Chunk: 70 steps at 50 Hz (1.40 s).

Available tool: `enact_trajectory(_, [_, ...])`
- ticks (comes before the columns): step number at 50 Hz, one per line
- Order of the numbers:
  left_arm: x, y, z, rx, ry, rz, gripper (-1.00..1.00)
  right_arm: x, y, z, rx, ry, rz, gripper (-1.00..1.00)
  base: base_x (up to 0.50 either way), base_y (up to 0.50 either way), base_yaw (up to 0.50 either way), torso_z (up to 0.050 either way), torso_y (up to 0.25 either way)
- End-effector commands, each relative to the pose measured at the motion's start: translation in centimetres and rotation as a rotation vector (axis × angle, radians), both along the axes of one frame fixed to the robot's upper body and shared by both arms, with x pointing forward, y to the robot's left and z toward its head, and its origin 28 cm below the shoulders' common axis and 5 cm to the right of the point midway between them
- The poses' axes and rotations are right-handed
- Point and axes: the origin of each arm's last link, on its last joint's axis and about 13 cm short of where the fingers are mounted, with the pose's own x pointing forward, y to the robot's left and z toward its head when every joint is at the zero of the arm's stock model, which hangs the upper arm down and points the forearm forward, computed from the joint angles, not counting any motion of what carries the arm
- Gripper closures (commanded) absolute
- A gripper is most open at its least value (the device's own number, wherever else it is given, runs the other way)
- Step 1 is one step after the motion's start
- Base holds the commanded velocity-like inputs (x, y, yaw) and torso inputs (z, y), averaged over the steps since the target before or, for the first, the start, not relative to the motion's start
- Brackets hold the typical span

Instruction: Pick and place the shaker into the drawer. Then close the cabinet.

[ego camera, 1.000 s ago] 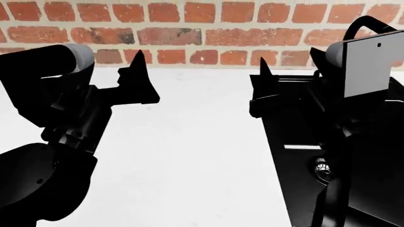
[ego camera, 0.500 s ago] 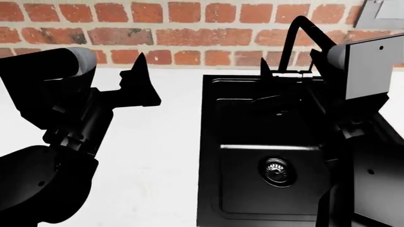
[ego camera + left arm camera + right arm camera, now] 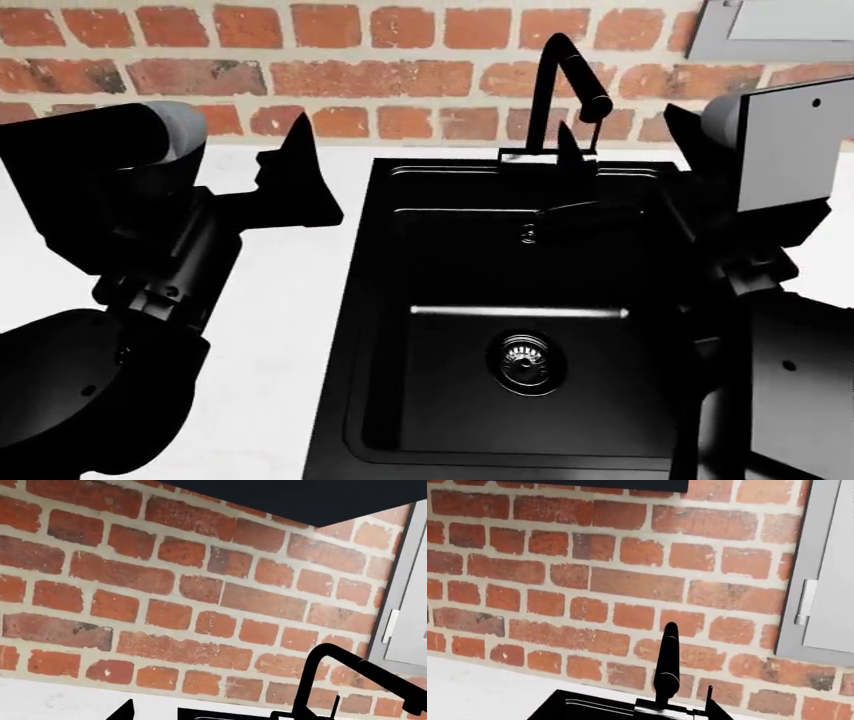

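Since a second ago our view has swung right, bringing the sink [image 3: 521,330] central; both pincers are empty; shaker and drawer are out of sight; further blind turning risks clipping the faucet [image 3: 561,85].

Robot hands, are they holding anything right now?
No. The left gripper and right gripper hang over the sink with nothing in them.

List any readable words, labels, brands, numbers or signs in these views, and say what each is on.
None: no readable text appears in any view.
Brick wall: bare bricks, no lettering.
Black sink and faucet: no brand mark visible.
Grey cabinet door: plain.
White countertop: unmarked.
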Motion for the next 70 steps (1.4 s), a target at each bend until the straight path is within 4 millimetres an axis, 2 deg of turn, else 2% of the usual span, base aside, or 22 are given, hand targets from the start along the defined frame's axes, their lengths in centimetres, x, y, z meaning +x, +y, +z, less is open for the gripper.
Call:
enact_trajectory(1, [0.5,0.1,0.3,-0.018,-0.027,0.007,-1.00,-0.3,-0.8,-0.1,-0.028,0.032,-0.069,-1.00,0.00,0.00,0.00,0.000,0.000])
enact_trajectory(6, [0.4,0.1,0.2,-0.015,-0.022,0.002,-1.00,-1.6,-3.1,1.4,-0.054,0.023,-0.211,-1.00,0.00,0.00,0.00,0.000,0.000])
enact_trajectory(12, [0.3,-0.1,0.2,0.001,-0.015,-0.014,-1.00,-2.9,-4.9,5.4,-0.103,-0.060,-0.322,-1.00,0.00,0.00,0.00,0.000,0.000])
enact_trajectory(15, [0.3,-0.1,0.5,0.007,-0.012,-0.017,-1.00,-4.3,-5.2,8.2,-0.156,-0.158,-0.387,-1.00,0.00,0.00,0.00,0.000,0.000])
enact_trajectory(19, [0.6,-0.1,0.4,0.007,-0.008,-0.019,-1.00,-6.8,-4.3,13.0,-0.281,-0.336,-0.448,-1.00,0.00,0.00,0.00,0.000,0.000])
enact_trajectory(24, [0.8,-0.3,0.0,0.002,-0.009,-0.034,-1.00,-9.6,-2.5,18.4,-0.403,-0.575,-0.412,-1.00,0.00,0.00,0.00,0.000,0.000])
enact_trajectory(26, [0.8,-0.4,0.0,-0.002,-0.011,-0.039,-1.00,-10.0,-1.8,20.5,-0.485,-0.672,-0.395,-1.00,0.00,0.00,0.00,0.000,0.000])
enact_trajectory(29, [0.8,-0.4,0.0,-0.011,-0.014,-0.043,-1.00,-9.9,-0.6,23.3,-0.560,-0.743,-0.281,-1.00,0.00,0.00,0.00,0.000,0.000])
enact_trajectory(35, [0.7,-0.3,0.7,-0.028,-0.018,-0.043,-1.00,-7.9,1.4,26.8,-0.587,-0.698,0.014,-1.00,0.00,0.00,0.00,0.005,0.006])
enact_trajectory(42, [0.7,-0.1,-0.1,-0.040,-0.021,-0.035,-1.00,-2.0,4.5,30.9,-0.660,-0.553,0.315,-1.00,0.00,0.00,0.00,0.008,0.010])
enact_trajectory(47, [0.5,0.4,0.6,-0.049,-0.022,-0.015,-1.00,1.9,7.0,32.9,-0.721,-0.504,0.385,-1.00,0.01,0.00,0.00,0.011,0.008])
enact_trajectory(50, [0.4,0.7,0.0,-0.053,-0.021,-0.007,-1.00,3.7,7.7,33.8,-0.737,-0.486,0.395,-1.00,0.01,0.00,0.01,0.016,0.014])
enact_trajectory(56, [0.3,1.1,-0.2,-0.060,-0.020,0.003,-1.00,6.0,7.6,33.0,-0.753,-0.450,0.375,-1.00,0.02,0.01,0.01,0.016,0.011])
enact_trajectory(64, [0.0,2.0,-0.5,-0.068,-0.012,0.040,-1.00,9.1,5.9,31.1,-0.748,-0.345,0.297,-1.00,0.02,0.01,0.02,0.016,0.009])
enact_trajectory(70, [-0.2,2.5,-1.0,-0.070,0.001,0.062,-1.00,10.6,5.0,29.5,-0.733,-0.263,0.241,-1.00,0.03,0.01,0.02,0.015,0.002])
